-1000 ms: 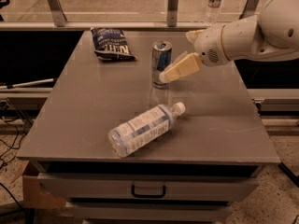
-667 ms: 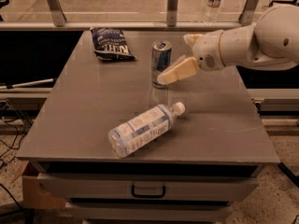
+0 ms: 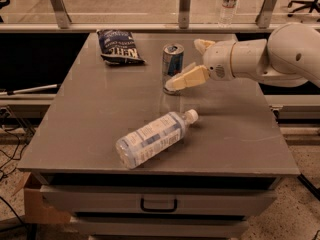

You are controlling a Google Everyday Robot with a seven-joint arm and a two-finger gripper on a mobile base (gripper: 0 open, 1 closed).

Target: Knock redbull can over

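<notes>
The redbull can [image 3: 172,64] stands upright on the grey table [image 3: 100,119], towards the back middle. It is slim, silver and blue, with a shiny top. My gripper [image 3: 184,64] reaches in from the right on a white arm [image 3: 280,54]. It is open and holds nothing. The lower cream finger [image 3: 189,77] lies across the can's right side near its base and seems to touch it. The other finger [image 3: 202,45] is behind and to the right of the can.
A clear plastic water bottle [image 3: 154,137] lies on its side at the front middle. A dark blue snack bag [image 3: 118,46] lies at the back left. Another bottle [image 3: 229,3] stands behind the rail. A drawer handle [image 3: 158,204] is below the front edge.
The arm has shifted left and slightly down, bringing the wrist closer to the can. The can still stands in the same spot. The bottle and bag have not moved.
</notes>
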